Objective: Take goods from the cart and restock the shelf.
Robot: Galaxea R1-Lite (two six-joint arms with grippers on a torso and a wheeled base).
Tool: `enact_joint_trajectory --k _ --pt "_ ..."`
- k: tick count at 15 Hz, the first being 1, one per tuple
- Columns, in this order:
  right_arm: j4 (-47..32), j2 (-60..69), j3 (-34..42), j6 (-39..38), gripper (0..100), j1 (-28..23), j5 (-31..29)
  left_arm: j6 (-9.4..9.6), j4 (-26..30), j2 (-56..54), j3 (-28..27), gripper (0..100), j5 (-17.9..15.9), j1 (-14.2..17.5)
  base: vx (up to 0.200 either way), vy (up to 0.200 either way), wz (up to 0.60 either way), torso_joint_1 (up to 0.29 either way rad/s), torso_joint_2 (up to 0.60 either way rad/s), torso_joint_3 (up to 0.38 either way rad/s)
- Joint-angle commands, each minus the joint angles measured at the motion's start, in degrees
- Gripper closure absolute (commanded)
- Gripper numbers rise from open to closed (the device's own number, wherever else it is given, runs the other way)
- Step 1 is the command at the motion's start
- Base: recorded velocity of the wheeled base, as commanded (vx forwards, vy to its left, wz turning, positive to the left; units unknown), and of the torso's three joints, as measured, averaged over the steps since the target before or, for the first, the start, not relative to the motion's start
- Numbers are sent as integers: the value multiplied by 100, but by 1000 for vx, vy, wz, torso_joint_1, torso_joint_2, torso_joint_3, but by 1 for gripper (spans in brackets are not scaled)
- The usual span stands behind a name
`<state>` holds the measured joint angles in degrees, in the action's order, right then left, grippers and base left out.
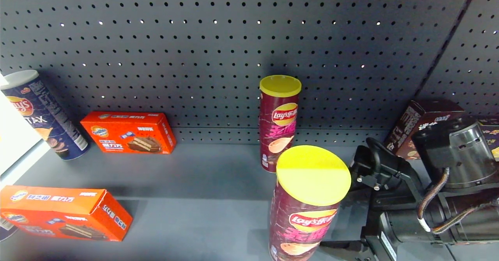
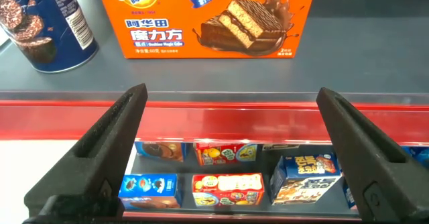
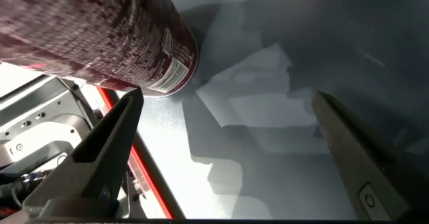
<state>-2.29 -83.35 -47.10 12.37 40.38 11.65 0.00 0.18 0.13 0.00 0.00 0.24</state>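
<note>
Maroon chip can just beside the wide-open right hand

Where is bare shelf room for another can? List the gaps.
Free: grey shelf floor between rear orange cardboard box and rear yellow-lidded maroon can; also between front orange box and near maroon can. Crowded: right end, by right gripper and dark brown carton.

Soft, fairly bright light reaches the shelf from its open front. The near can shows an evenly lit yellow lid. Behind it, the rear can throws a faint shadow onto the pegboard, where some holes glint white. Beside the near can's base, pale glare and overlapping grey shadows spread. Far to its left, the blue can leans outward from lens distortion.
</note>
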Motion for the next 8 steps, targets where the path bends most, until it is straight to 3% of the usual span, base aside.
enact_joint_trajectory --k 1,8 --pt "1 -76 -44 2 0 14 4 0 -1 13 0 0 0 2 0 0 0 0 0 0" --pt "9 -103 -27 2 0 -21 4 0 -1 4 0 0 0 2 0 0 0 0 0 0"
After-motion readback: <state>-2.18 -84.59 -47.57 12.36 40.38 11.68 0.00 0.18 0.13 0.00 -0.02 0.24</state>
